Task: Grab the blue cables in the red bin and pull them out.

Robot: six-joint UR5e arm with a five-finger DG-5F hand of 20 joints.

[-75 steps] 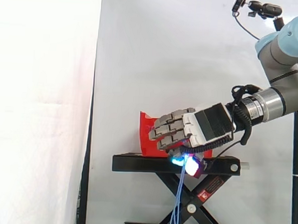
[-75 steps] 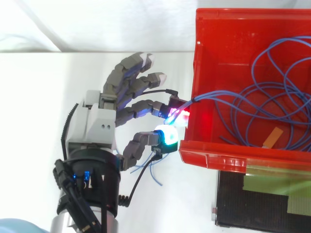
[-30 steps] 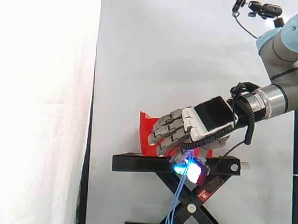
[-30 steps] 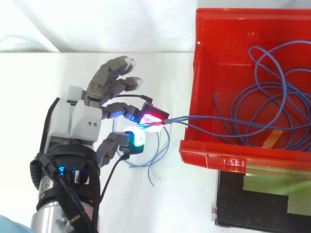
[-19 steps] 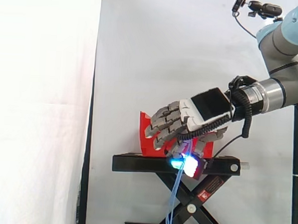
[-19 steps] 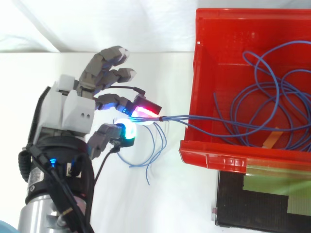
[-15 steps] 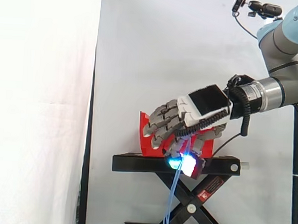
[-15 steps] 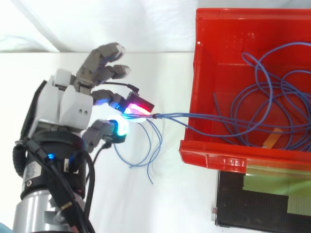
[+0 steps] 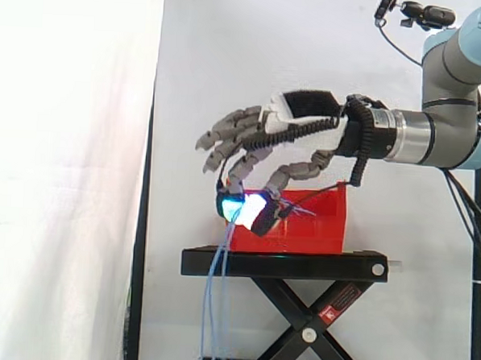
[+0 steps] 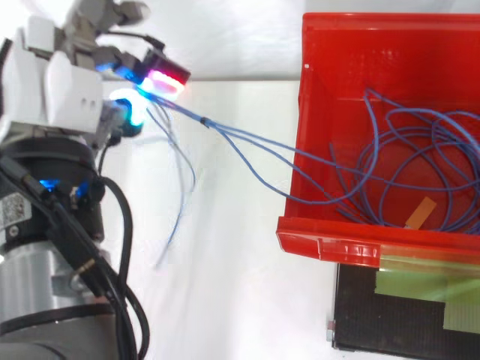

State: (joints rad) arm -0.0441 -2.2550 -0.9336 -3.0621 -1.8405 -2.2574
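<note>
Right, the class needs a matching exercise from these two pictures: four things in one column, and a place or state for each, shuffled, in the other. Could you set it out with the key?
Things
1. hand
2. blue cables
3. red bin
4. black stand

Places or states
A. carries the bin on its flat top
B. run over the bin's wall, partly coiled inside, ends hanging down
C. up beside the bin, pinching thin strands
D. sits on a platform, open at the top

Pairs: 1-C, 2-B, 3-D, 4-A
</note>
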